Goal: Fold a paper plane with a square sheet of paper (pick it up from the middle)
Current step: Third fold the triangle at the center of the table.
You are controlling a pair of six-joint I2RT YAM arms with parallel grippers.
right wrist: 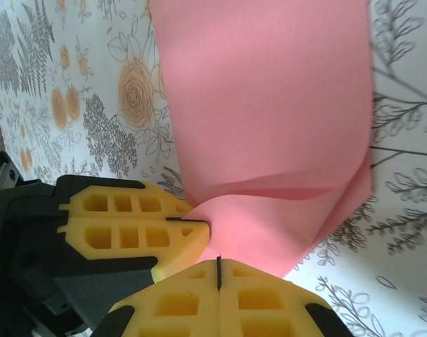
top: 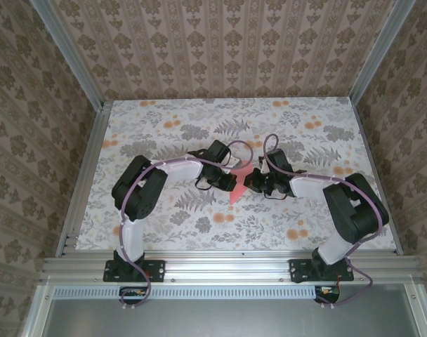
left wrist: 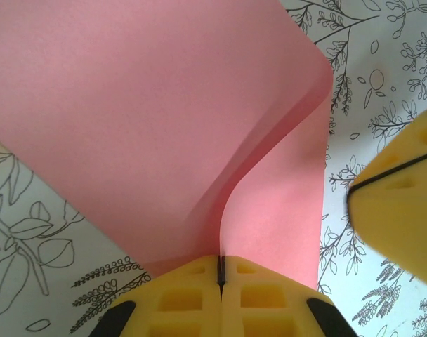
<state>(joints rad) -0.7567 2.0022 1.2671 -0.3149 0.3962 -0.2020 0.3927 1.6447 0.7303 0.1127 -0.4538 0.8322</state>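
The square sheet of paper is salmon pink and held bent just above the middle of the table, between both grippers. My left gripper is shut on one edge of it. In the left wrist view the sheet curls up and away from the pinched jaws. My right gripper is shut too, just beside the sheet's edge. In the right wrist view the sheet bows into two layers beyond that gripper, and the left gripper grips it right beside. The paper plane is out of view.
A floral tablecloth covers the table. Aluminium rails run along its left, right and near sides, with patterned walls behind. The right gripper's yellow finger sits close at the right of the left wrist view.
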